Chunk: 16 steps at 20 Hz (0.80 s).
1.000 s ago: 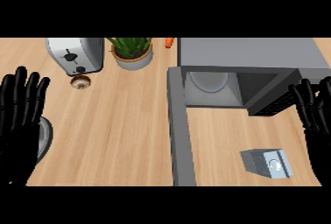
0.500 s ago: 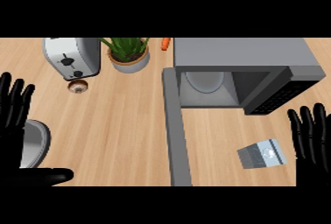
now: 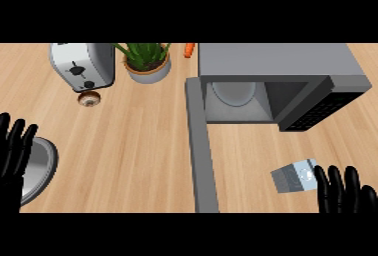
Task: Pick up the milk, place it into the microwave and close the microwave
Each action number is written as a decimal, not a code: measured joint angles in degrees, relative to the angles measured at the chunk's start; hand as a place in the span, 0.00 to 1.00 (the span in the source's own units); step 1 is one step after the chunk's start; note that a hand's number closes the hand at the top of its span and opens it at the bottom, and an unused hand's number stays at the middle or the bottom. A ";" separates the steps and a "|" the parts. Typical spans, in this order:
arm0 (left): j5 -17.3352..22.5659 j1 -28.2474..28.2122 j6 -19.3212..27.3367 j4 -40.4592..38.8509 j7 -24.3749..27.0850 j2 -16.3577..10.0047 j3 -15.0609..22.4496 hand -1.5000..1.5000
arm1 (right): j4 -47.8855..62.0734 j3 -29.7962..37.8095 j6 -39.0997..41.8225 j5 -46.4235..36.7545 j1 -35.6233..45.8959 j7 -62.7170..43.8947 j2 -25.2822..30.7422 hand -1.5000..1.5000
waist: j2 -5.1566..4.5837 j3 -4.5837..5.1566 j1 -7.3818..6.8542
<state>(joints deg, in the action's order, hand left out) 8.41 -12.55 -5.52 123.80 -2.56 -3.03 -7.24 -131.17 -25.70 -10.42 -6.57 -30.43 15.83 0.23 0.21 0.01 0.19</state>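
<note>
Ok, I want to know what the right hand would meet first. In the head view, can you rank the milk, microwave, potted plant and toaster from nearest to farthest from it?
1. milk, just left of the right hand, lower right.
2. microwave, open, upper right.
3. potted plant, top, left of centre.
4. toaster, top left.

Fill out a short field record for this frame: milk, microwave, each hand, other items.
milk: on the counter, in front of the microwave, not held
microwave: open, milk not inside
right hand: open, fingers straight, just right of the milk
left hand: open, resting at the left edge
other items: toaster, potted plant, carrot at the back
</note>
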 measured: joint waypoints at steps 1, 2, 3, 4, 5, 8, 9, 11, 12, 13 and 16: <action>0.12 -0.92 -0.76 -0.81 1.57 0.15 -0.22 0.00 | 0.26 -1.46 -1.43 -1.11 -0.90 0.94 -0.05 0.00 | 0.00 0.00 0.01; -0.54 -1.45 -0.52 -0.36 1.44 0.71 0.52 0.00 | 0.54 -2.14 -2.32 -1.82 -1.95 2.14 -0.09 0.00 | -0.01 0.01 0.03; -0.27 -2.66 -0.94 0.18 1.91 0.91 0.47 0.00 | 1.82 -2.47 -2.91 -1.91 -3.11 4.50 -0.09 0.00 | 0.00 0.00 0.02; -0.32 -3.98 -1.50 0.66 2.68 1.03 0.51 0.00 | 2.02 -2.43 -4.01 -2.35 -3.39 4.92 -0.12 0.00 | -0.01 0.00 -0.04; -0.18 -5.13 -1.80 1.39 3.07 1.27 0.54 0.00 | 2.49 -2.43 -5.85 -3.22 -3.02 4.89 -0.14 0.00 | -0.03 0.00 -0.14; -0.77 -6.99 -2.19 2.84 3.58 2.02 1.47 0.00 | 4.85 -1.97 -10.24 -4.25 -2.67 7.08 -0.18 0.00 | -0.07 -0.01 -0.19; -0.35 -8.08 -2.58 3.64 3.59 2.13 1.45 0.00 | 4.80 -1.30 -11.11 -4.49 -2.63 6.74 -0.19 0.00 | -0.07 0.00 -0.23; -0.61 -10.40 -3.29 3.70 5.53 2.46 1.95 0.00 | 6.23 0.33 -12.69 -4.03 -2.00 7.68 -0.21 0.00 | -0.08 0.00 -0.30; -0.45 -11.48 -3.50 3.72 6.45 2.58 2.12 0.00 | 6.62 0.78 -13.87 -3.98 -1.62 7.85 -0.21 0.00 | -0.09 -0.01 -0.32; -0.77 -11.82 -3.64 2.95 7.38 2.68 2.40 0.00 | 7.64 1.92 -14.68 -3.61 0.09 7.12 -0.21 0.00 | -0.11 0.00 -0.36; 0.38 -14.25 -4.63 4.48 7.64 2.49 1.61 0.00 | 10.05 3.46 -16.34 -3.10 0.91 8.38 -0.16 0.00 | -0.11 -0.01 -0.38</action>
<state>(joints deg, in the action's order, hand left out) 8.80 -26.80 -10.14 128.28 5.09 -0.54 -5.64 -121.12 -22.24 -26.77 -9.67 -29.53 24.22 0.08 0.10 0.00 -0.19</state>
